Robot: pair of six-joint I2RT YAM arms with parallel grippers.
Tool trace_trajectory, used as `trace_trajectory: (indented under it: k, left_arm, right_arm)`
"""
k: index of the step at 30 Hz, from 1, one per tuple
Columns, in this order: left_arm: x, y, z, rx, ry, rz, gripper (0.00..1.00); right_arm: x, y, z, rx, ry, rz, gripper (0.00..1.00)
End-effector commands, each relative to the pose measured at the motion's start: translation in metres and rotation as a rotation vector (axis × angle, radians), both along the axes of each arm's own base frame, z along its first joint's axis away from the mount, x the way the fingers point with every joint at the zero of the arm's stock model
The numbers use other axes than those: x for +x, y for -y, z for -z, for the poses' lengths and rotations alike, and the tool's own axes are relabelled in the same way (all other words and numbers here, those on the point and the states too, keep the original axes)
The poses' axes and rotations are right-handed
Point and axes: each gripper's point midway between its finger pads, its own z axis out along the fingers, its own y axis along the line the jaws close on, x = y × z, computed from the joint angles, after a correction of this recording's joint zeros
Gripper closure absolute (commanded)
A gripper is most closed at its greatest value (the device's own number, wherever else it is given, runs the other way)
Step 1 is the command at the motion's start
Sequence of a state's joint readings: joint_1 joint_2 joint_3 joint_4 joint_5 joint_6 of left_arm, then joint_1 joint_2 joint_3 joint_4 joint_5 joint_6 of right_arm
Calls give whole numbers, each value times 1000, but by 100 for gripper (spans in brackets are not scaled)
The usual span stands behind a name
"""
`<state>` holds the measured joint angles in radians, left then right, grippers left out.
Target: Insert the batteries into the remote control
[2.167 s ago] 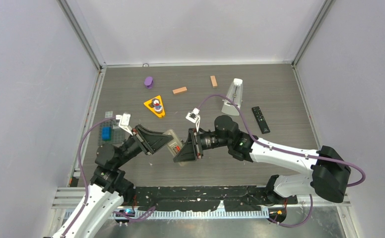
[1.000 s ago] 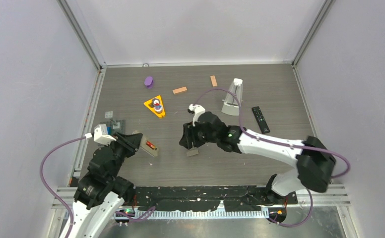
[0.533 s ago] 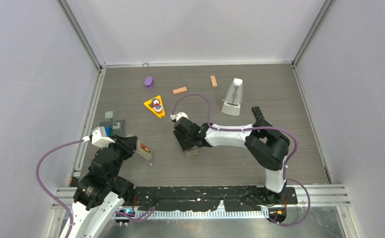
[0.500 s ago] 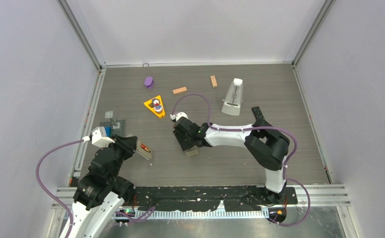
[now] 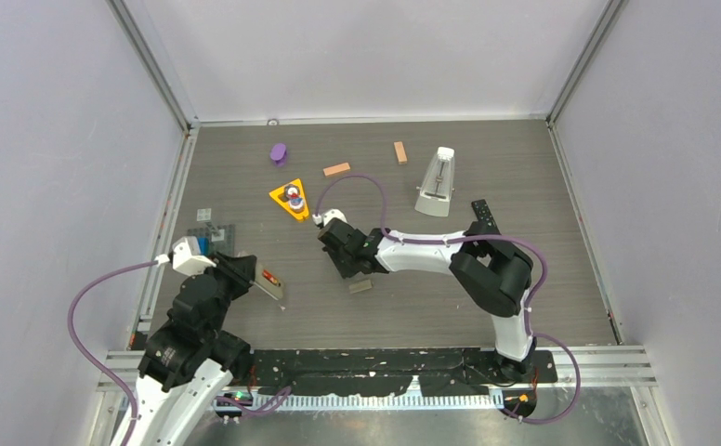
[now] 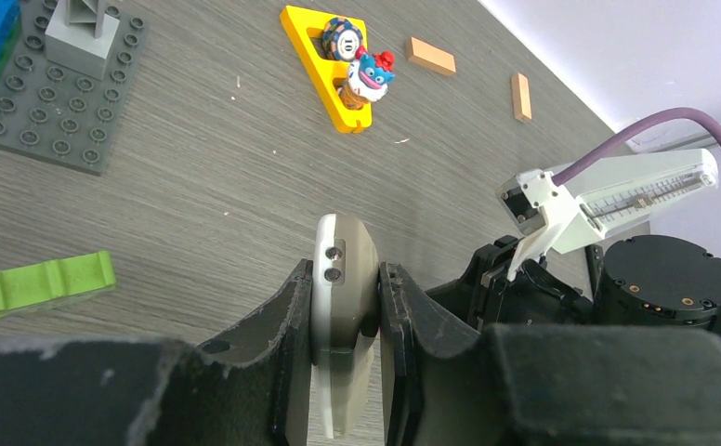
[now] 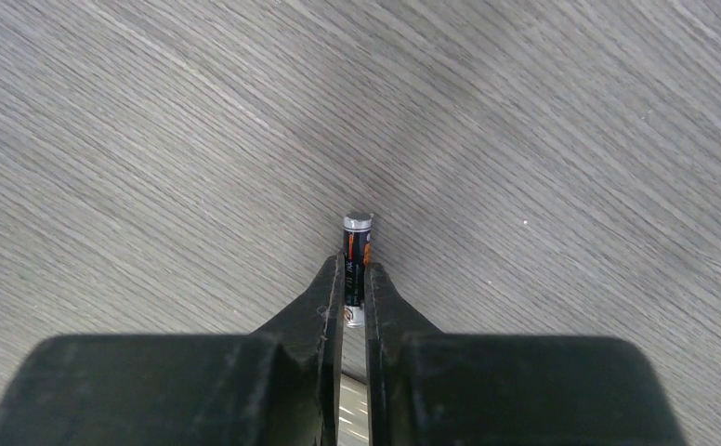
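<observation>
Right hand (image 7: 354, 279) is pinched narrow on one battery (image 7: 357, 243): dark with an orange band, gripped across its lower half, silver cap poking out past the fingertips, close over the desk (image 7: 152, 139). Hand and battery sit just near-right of the yellow triangle (image 5: 290, 200). Left hand (image 6: 346, 283) is clamped on the grey remote (image 6: 338, 255), edge-on between the jaws, near-left of the triangle and well apart from the battery. A small tan piece (image 5: 360, 286) lies on the desk, further near-right of the triangle.
</observation>
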<state>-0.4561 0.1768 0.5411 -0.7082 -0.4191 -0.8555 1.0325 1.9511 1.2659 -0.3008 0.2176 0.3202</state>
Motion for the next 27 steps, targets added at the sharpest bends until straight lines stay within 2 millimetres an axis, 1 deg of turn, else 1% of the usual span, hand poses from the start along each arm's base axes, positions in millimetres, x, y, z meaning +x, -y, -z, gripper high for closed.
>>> trace_trajectory:
  k: [1,2,3,4,5,6,7,8,9,10,11,12,13,14,15,16,17,18,19,20,21,22,23,25,27]
  left_arm:
    - [6,3,-15,-18,48,3,100]
    - [6,6,-16,-22,54,17,100]
    - [7,8,-16,-26,56,29,100]
    - [7,11,-16,-29,55,42,100]
    - [7,13,-17,-32,57,56,100]
    - [7,16,-17,-34,59,72,100]
    - [7,20,-16,-37,54,88,100]
    - [7,22,-16,-41,53,101,100]
    - [7,24,-16,-44,54,112,100]
    - [7,26,-16,-48,55,122,100]
    - [7,29,-16,-53,57,132,100]
    - [7,31,-16,-59,59,145,100]
    - [7,34,-17,-64,63,158,100]
    - [7,37,-17,-71,64,171,100]
    - [7,40,-17,-78,65,186,100]
    - [8,43,-17,-84,69,201,100]
    - [8,47,-17,-92,70,219,100]
    - [8,52,-18,-101,74,240,100]
    - [8,56,-19,-109,80,259,100]
    - [8,60,-20,-118,85,279,100]
    - [8,64,-21,-126,94,298,100]
    - [8,69,-23,-136,104,323,100]
    - [8,73,-25,-145,115,345,100]
    - [8,83,-29,-173,139,390,100]
    - [11,88,-29,-243,119,383,100]
  right_arm:
    - [-1,-8,-17,91,12,-44,95]
    - [-4,-13,-31,142,20,-74,95]
    - [-5,-14,-34,176,39,-102,95]
    - [-10,-19,-52,238,53,-136,95]
    - [-13,-19,-56,276,74,-164,95]
    - [-25,-21,-68,340,70,-217,95]
    - [-25,-28,-83,405,107,-249,95]
    - [-36,-26,-92,446,109,-296,95]
    - [-37,-31,-107,502,144,-322,95]
    - [-47,-28,-116,542,149,-365,95]
    - [-53,-32,-142,621,192,-408,95]
    - [-59,-28,-141,632,199,-431,95]
    - [-65,-30,-163,694,241,-469,95]
    - [-70,-26,-162,698,251,-490,95]
    - [-75,-26,-179,743,289,-517,95]
    - [-79,-23,-180,750,298,-533,95]
    - [-84,-21,-195,790,332,-553,95]
    - [-87,-18,-196,798,339,-561,95]
    - [-91,-15,-208,827,363,-576,95]
    - [-93,-13,-208,832,368,-581,95]
    - [-97,-10,-218,854,387,-592,95]
    - [-99,-8,-218,859,388,-597,95]
    - [-101,-5,-226,876,404,-604,95]
    - [-105,-1,-232,888,409,-604,95]
    - [-102,1,-233,870,359,-548,95]
